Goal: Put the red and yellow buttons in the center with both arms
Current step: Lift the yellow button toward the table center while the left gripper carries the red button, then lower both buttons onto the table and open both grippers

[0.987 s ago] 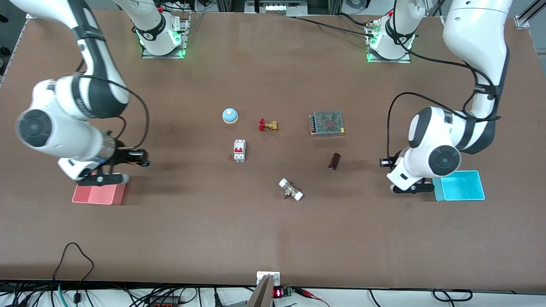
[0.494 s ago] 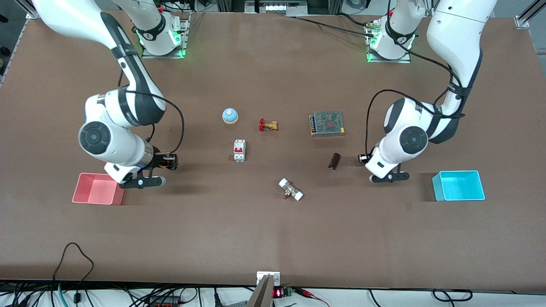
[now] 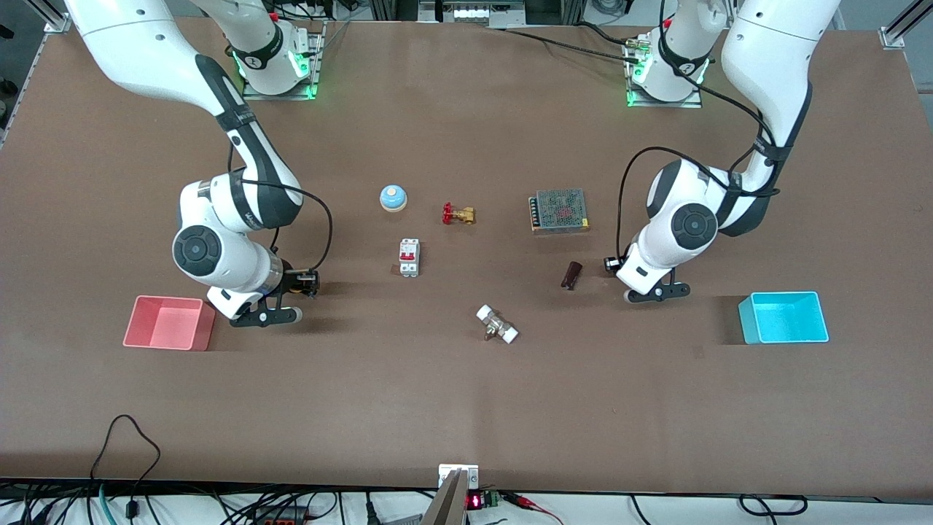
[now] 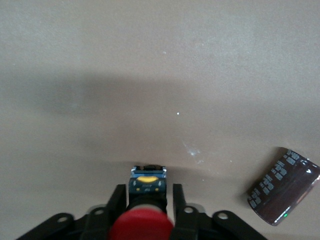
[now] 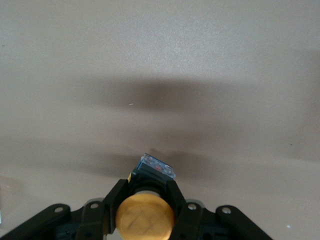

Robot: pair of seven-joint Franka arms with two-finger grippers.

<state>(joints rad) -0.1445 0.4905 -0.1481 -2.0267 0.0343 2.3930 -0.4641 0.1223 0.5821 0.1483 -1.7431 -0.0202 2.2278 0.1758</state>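
Observation:
In the left wrist view my left gripper (image 4: 148, 193) is shut on the red button (image 4: 141, 226), holding its black body with the round red cap toward the camera. In the front view the left gripper (image 3: 611, 265) hangs low over the brown tabletop (image 3: 466, 394), beside a dark cylinder (image 3: 571, 275). In the right wrist view my right gripper (image 5: 149, 188) is shut on the yellow button (image 5: 145, 218). In the front view the right gripper (image 3: 310, 282) is low over bare table between the pink bin (image 3: 166, 322) and the white breaker (image 3: 409, 257).
A cyan bin (image 3: 783, 317) stands toward the left arm's end. Near the middle lie a blue bell (image 3: 393, 197), a brass valve with a red handle (image 3: 457, 214), a mesh-topped power supply (image 3: 559, 210) and a white-ended fitting (image 3: 497, 324). The dark cylinder (image 4: 284, 186) shows in the left wrist view.
Both arms have moved from over their bins toward the middle of the table, each carrying its button. The things on the table have not moved.

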